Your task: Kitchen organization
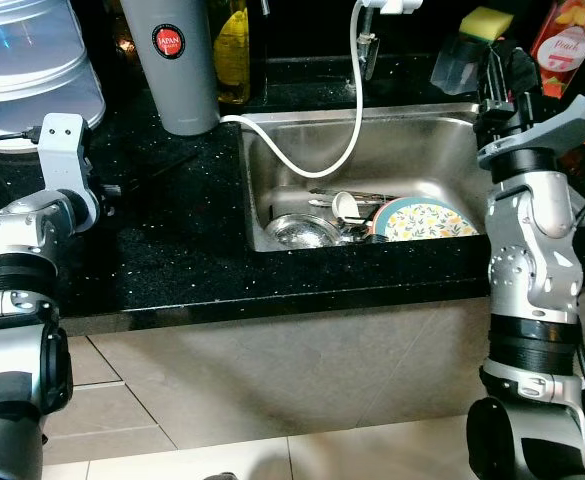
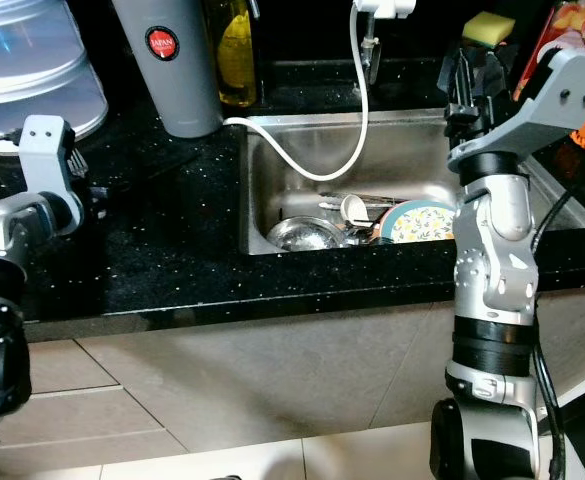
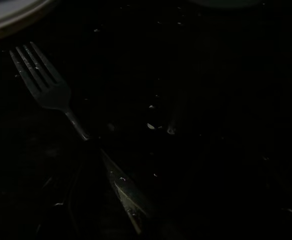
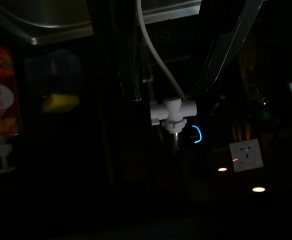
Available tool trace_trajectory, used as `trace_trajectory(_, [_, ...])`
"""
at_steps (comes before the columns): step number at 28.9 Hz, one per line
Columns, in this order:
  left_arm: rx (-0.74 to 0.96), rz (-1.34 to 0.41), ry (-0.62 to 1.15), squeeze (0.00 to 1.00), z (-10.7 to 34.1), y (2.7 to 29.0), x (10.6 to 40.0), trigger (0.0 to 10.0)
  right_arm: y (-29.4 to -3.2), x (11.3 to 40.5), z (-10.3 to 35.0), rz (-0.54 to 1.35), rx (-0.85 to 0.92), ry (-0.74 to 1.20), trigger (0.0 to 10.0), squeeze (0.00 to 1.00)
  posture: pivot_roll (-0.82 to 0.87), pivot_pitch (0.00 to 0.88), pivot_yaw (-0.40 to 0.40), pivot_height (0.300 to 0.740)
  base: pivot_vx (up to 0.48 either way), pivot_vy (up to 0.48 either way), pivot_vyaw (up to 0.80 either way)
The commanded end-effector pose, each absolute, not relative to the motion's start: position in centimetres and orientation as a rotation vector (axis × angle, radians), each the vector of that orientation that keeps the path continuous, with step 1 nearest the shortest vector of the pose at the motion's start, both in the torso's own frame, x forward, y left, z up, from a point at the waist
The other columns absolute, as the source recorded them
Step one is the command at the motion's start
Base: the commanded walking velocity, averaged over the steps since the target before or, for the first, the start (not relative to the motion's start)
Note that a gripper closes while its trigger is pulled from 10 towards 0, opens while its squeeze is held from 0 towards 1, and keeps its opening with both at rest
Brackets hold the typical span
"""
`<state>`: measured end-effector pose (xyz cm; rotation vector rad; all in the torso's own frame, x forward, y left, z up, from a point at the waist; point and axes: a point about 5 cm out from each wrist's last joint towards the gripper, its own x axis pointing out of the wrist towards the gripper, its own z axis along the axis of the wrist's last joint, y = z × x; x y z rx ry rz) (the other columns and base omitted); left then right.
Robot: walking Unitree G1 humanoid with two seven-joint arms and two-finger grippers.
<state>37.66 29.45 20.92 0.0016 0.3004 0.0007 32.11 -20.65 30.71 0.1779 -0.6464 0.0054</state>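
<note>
A fork (image 3: 48, 90) lies on the black counter (image 1: 172, 250) under the left gripper (image 1: 112, 190); whether its fingers are parted I cannot tell. The right gripper (image 2: 472, 75) hangs raised by the sink (image 1: 272, 140), fingers seemingly spread and empty. Probably mid-sorting cutlery; next it needs a careful pinch on the fork's handle.

A big grey cup (image 1: 179, 62) with a red sticker stands at 11 o'clock on the black desk (image 1: 172, 250). A yellow bottle (image 1: 232, 50) is just beside it. A white hose (image 1: 312, 160) hangs from the tap (image 1: 370, 20) at 12 o'clock. A yellow sponge (image 1: 486, 22) and a red packet (image 1: 572, 30) sit at 1 o'clock. Pale floor tiles (image 1: 222, 440) lie at 6 o'clock.
</note>
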Motion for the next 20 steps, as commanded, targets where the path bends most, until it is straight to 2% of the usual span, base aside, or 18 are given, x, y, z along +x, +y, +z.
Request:
trace_trajectory(1, [0.000,0.108,0.373,0.00,19.4,31.2,36.9,10.0,-20.7,31.8,30.7,0.001,0.164,-0.642,10.0,0.00,0.11,0.000,0.047,0.740,0.000,0.000,0.00])
trace_trajectory(6, [0.038,0.141,0.354,0.00,19.9,31.4,37.1,10.0,-20.7,31.9,30.8,-0.001,0.167,-0.643,10.0,0.00,0.10,0.000,0.049,0.740,0.000,0.000,0.00])
trace_trajectory(10, [0.224,0.256,0.307,0.00,21.0,32.6,36.9,10.0,-20.4,32.0,30.8,0.010,0.169,-0.639,10.0,0.00,0.10,0.000,0.048,0.740,0.000,0.000,0.00])
trace_trajectory(16, [0.209,0.290,0.336,0.00,20.0,33.2,36.4,10.0,-20.3,32.1,30.8,0.018,0.173,-0.638,10.0,0.00,0.11,0.000,0.041,0.740,0.000,0.000,0.00])
trace_trajectory(20, [0.038,0.244,0.396,0.00,18.0,32.8,35.9,10.0,-20.0,32.3,30.9,0.030,0.176,-0.637,10.0,0.00,0.12,0.000,0.032,0.740,0.000,0.000,0.00])
